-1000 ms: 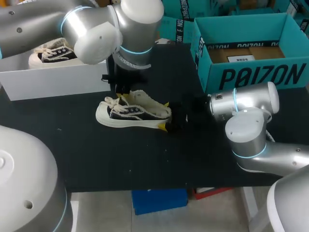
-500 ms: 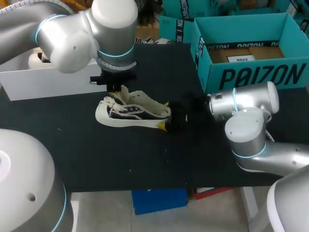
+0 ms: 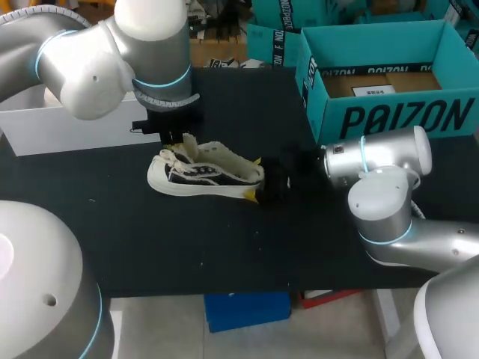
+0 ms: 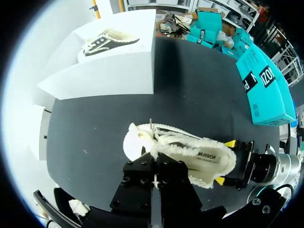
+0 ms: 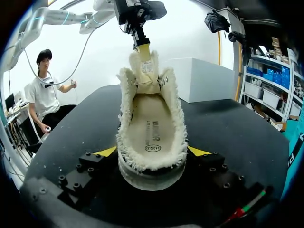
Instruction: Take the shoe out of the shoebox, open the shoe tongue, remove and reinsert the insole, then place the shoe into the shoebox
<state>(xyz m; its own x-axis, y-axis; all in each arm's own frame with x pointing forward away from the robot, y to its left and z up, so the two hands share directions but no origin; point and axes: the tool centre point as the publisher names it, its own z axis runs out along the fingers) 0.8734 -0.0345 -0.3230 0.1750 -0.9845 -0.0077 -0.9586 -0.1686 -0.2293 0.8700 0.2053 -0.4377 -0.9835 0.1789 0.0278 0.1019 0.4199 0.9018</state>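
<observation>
While the head view looks down on the black table [image 3: 224, 247], the shoe [image 3: 206, 178] sits on its sole near the middle, toe toward the white shoebox [image 3: 75, 127] and heel toward the teal box [image 3: 389, 112]. The left arm [image 3: 112, 52] hangs over the laces end, and its jaws meet the raised tongue [image 3: 187, 143]. The right arm [image 3: 382, 194] lies low along the table, its jaws set on the heel, one yellow fingertip [image 3: 257, 161] on each side.

From the left wrist view, the shoe [image 4: 190, 154] lies just ahead of the left jaws, which stand almost together. The pale tongue [image 4: 137, 142] runs up to them; their own yellow tips are hidden. The insole [image 4: 204, 156] lies flat inside the shoe. At the heel, the right arm's fingertips [image 4: 230, 143] press the frayed collar from both sides. Farther off, a second shoe [image 4: 108, 40] rests in the white shoebox [image 4: 109, 71], and the teal box [image 4: 266, 90] stands well apart at the table's edge.

From the right wrist view, the right jaws are clamped on the heel of the shoe [image 5: 152, 175], with the yellow fingertips [image 5: 107, 152] against both sides. The heel part of the insole [image 5: 152, 128] shows inside. Beyond it the tongue [image 5: 145, 71] stands upright, pinched at its top edge by the left jaws.
</observation>
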